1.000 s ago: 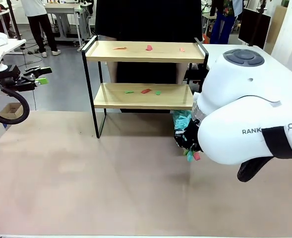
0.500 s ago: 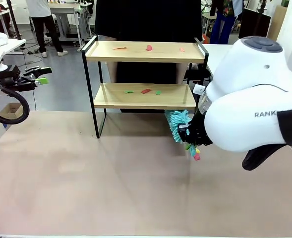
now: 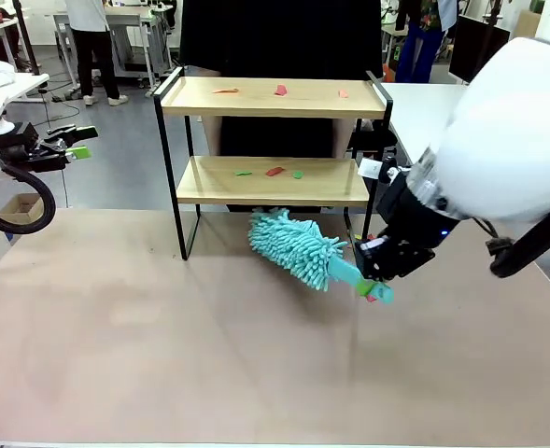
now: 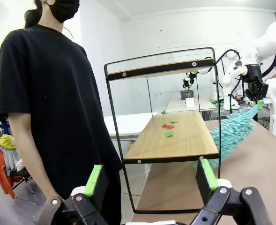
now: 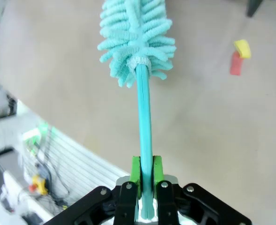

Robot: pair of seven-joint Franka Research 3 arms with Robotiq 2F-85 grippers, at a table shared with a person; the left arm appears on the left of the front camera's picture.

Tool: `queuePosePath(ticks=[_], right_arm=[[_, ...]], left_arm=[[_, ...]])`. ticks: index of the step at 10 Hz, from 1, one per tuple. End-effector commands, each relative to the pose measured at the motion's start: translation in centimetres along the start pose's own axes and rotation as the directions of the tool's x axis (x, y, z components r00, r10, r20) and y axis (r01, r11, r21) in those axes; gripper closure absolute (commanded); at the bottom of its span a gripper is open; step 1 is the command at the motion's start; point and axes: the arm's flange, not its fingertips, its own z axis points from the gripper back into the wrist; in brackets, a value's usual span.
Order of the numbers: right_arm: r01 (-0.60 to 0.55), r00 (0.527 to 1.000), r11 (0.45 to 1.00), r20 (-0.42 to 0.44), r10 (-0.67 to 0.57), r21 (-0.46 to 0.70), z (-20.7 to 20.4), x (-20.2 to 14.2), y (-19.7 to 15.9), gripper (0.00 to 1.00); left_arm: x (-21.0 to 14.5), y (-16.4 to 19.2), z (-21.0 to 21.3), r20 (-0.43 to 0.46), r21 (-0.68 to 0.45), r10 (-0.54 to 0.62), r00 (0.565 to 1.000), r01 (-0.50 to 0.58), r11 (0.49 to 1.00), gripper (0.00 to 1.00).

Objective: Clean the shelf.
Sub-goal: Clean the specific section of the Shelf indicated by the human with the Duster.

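Right tool (image 5: 145, 165) clenched on the duster (image 3: 293, 245) at its stiff handle end, soft head aimed ten o'clock. Left tool (image 4: 150, 179) released, at nine o'clock. The shelf (image 3: 192, 183), at twelve on the worktop (image 3: 162, 327), looks light, tippy; steady by an end rail (image 3: 167, 81).

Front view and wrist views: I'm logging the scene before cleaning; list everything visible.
Two-tier light-wood shelf with black metal frame: one, far side of table.
Paper scraps on top board: three; orange, red, pink.
Paper scraps on lower board: three; two green, one red.
Fluffy teal duster: one, in front of shelf.
Small bits on table: two, yellow and red, near duster.
Brown tabletop: one.
Person in black shirt: one, behind shelf.
Left pincer: one, black with green pads, open, empty.
Right pincer: one, shut on duster handle.
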Motion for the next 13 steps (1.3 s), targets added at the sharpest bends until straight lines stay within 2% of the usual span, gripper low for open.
queuePosePath(ticks=[1, 5, 8, 10, 11, 13], right_arm=[[-0.187, 0.979, 0.975, -0.063, 0.196, 0.122, 0.6, -3.7, -1.8, 0.87], [-0.360, 0.904, 0.919, -0.186, 0.386, 0.158, 4.3, -8.2, -0.8, 0.87], [-0.391, 0.875, 0.909, -0.249, 0.416, 0.146, 8.5, -12.4, -1.5, 0.87], [-0.383, 0.882, 0.922, -0.273, 0.385, 0.063, 11.1, -14.7, -2.4, 0.87], [-0.395, 0.866, 0.918, -0.326, 0.378, 0.016, 10.7, -14.8, -2.3, 0.87], [-0.378, 0.889, 0.925, -0.286, 0.358, -0.016, 10.7, -14.8, -2.6, 0.87]], left_arm=[[0.3, -0.1, 0.0, 0.002, 0.002, -0.010, 1.000, 0.010, 1.000, 0.00], [0.3, -0.1, 0.0, 0.002, 0.002, -0.010, 1.000, 0.010, 1.000, 0.00], [0.3, -0.1, 0.0, 0.002, 0.002, -0.010, 1.000, 0.010, 1.000, 0.00], [0.3, -0.1, 0.0, 0.002, 0.002, -0.010, 1.000, 0.010, 1.000, 0.00], [0.3, -0.1, 0.0, 0.002, 0.002, -0.010, 1.000, 0.010, 1.000, 0.00], [0.3, -0.1, 0.0, 0.002, 0.002, -0.010, 1.000, 0.010, 1.000, 0.00]])
